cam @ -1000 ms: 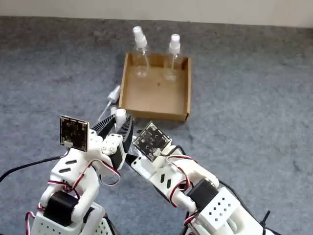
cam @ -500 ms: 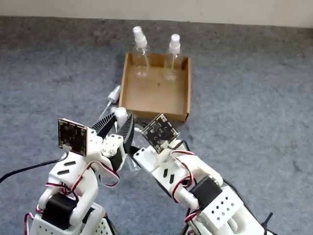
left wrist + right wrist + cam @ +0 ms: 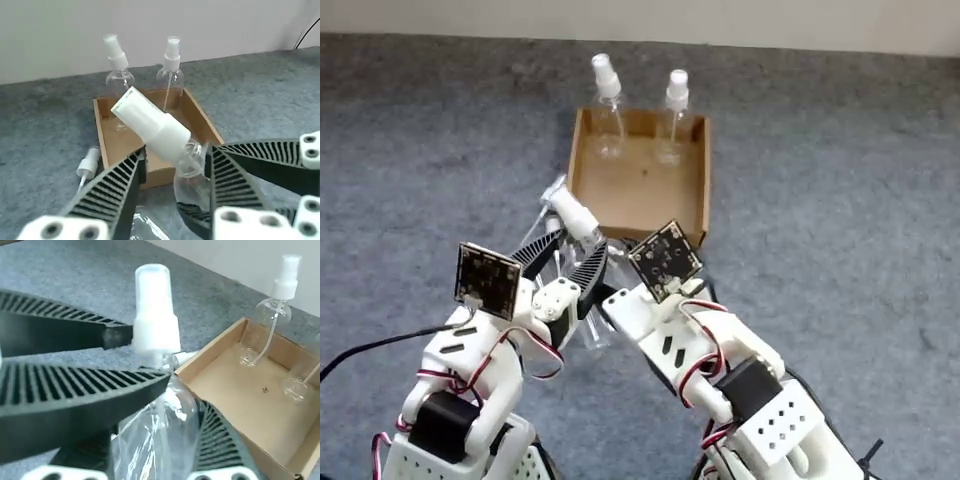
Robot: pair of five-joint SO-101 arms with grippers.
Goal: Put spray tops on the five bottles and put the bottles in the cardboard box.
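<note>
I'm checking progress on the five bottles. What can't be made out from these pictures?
Held bottle: base cut off by the right wrist view's edge, covered by the arms in the high view.
Its spray top: joint with the neck too small to tell whether fully seated.
Loose spray top: partly overlapped by the held top, high view.
Table under the arms: covered, high view.

I can't see the base of the held bottle [image 3: 161,440], cut off in both wrist views; the right wrist view's edge crops the top of one boxed bottle [image 3: 296,389].

Tilted spray bottle [image 3: 161,131] in hand [image 3: 176,154]
</note>
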